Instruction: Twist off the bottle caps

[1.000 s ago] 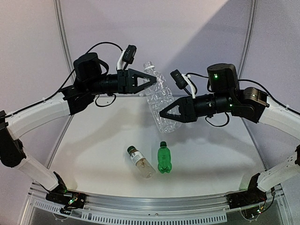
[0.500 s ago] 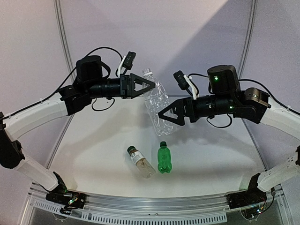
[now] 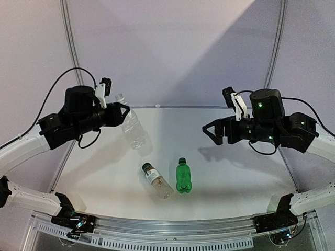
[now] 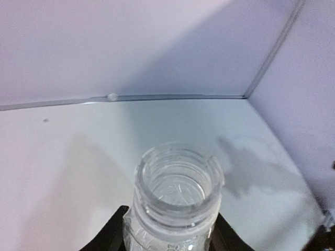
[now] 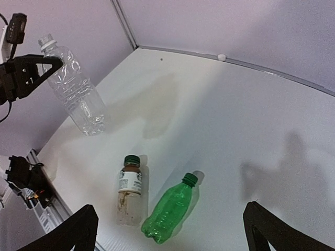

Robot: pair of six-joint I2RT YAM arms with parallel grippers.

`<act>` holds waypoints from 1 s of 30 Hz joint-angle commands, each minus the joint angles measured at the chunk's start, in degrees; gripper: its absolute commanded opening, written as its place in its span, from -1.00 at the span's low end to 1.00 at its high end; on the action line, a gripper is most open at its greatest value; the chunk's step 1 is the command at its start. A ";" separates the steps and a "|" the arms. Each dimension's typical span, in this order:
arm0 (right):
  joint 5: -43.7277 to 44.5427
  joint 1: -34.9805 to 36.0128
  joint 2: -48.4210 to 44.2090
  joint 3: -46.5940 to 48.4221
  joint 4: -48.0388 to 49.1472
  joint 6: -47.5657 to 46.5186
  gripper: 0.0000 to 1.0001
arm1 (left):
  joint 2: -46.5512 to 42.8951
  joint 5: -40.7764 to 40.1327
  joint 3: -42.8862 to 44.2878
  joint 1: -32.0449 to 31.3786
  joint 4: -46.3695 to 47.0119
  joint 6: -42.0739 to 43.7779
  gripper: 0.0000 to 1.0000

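Observation:
My left gripper is shut on the neck of the clear ribbed bottle, which tilts over the table's left side. In the left wrist view its mouth is open, with no cap, between my black fingers. A small white round cap lies at the table's far edge. The labelled bottle and the green bottle lie side by side near the front, each with a dark green cap on. My right gripper hangs open and empty above the table's right side.
The white table is bounded by grey walls and metal corner posts. The white cap rests against the back wall seam. The arm bases and a metal rail run along the near edge.
The left arm swung left and down with the clear bottle. The right gripper opened and pulled back to the right, away from the bottle.

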 commanded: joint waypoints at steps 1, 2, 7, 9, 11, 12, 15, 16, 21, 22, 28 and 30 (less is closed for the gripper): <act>6.49 0.04 -2.60 -3.64 1.14 -0.24 0.98 | -2.09 -21.75 -8.84 0.52 0.56 5.33 -0.28; 6.57 0.06 -2.90 -4.14 1.28 -0.19 0.98 | -2.06 -23.41 -10.22 0.65 1.70 5.61 -0.27; 6.43 0.00 -2.82 -5.42 1.68 0.02 0.98 | -0.91 -26.99 -15.95 1.70 5.82 5.01 -0.28; 6.21 0.06 -2.65 -5.75 1.98 0.19 0.98 | -0.19 -26.69 -18.06 2.20 7.26 3.15 -0.28; 5.95 0.08 -2.34 -5.92 1.95 0.20 0.98 | 0.09 -25.95 -19.75 2.58 8.45 1.53 -0.28; 5.85 0.02 -2.24 -5.89 1.99 0.25 0.98 | 0.05 -25.55 -20.58 2.76 8.99 0.84 -0.27; 5.54 0.01 -2.02 -6.20 2.17 0.38 0.98 | 0.35 -26.47 -22.37 2.94 8.32 -1.97 -0.25; 5.46 0.02 -2.00 -6.37 2.45 0.42 0.98 | 0.49 -26.87 -23.01 2.97 8.14 -2.57 -0.25; 4.78 0.05 -1.84 -7.03 3.45 0.23 0.98 | -0.35 -26.27 -27.42 2.95 9.71 -6.43 -0.19; 4.63 0.02 -1.71 -7.02 3.69 0.09 0.98 | -0.73 -26.09 -28.05 2.99 9.94 -7.01 -0.17; 3.71 0.04 -1.15 -7.02 4.18 -0.54 0.98 | -2.95 -25.50 -30.60 2.99 10.77 -8.56 0.06; 3.62 0.02 -0.87 -7.10 4.10 -0.83 0.98 | -3.14 -25.90 -30.37 2.91 9.13 -8.90 0.14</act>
